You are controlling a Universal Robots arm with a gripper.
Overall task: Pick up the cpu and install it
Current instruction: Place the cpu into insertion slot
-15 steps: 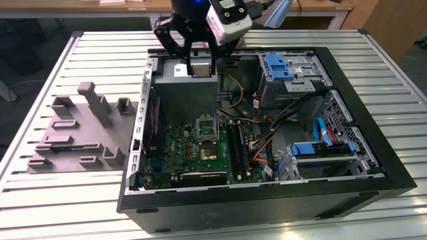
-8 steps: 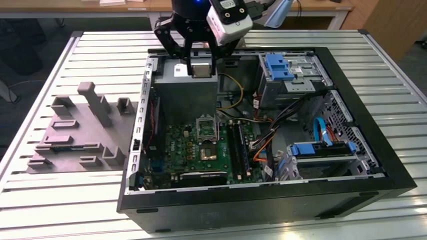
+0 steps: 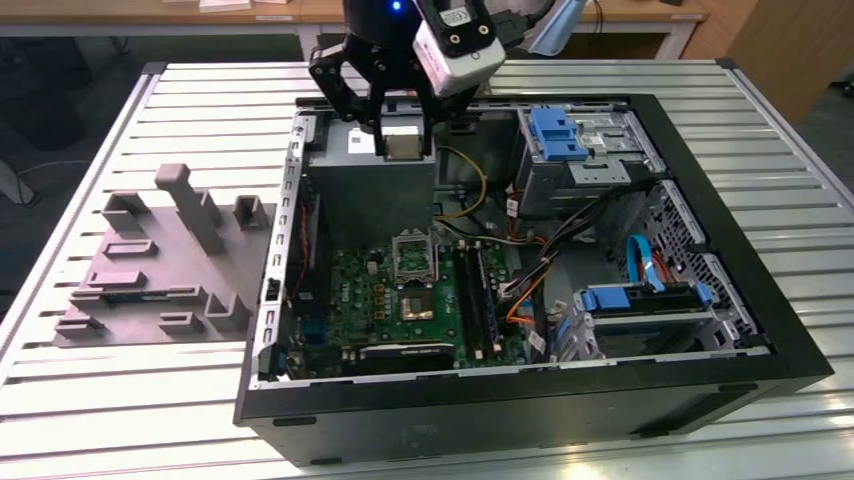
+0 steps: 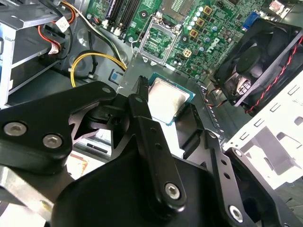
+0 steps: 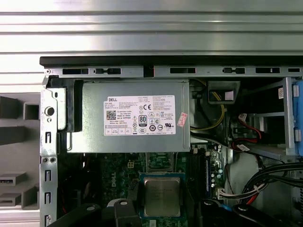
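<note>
we see gripper (image 4: 166,101) pinching cpu (image 5: 161,196) by opposite edges, held flat above case (image 3: 747,330); we judge that keeps it level for socket (image 4: 156,40).

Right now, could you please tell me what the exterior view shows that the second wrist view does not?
The exterior view adds the grey fixture tray beside the computer case on the slatted table. The second wrist view adds the black fan. Both share the gripper shut on the cpu, the socket and the yellow cable.
</note>
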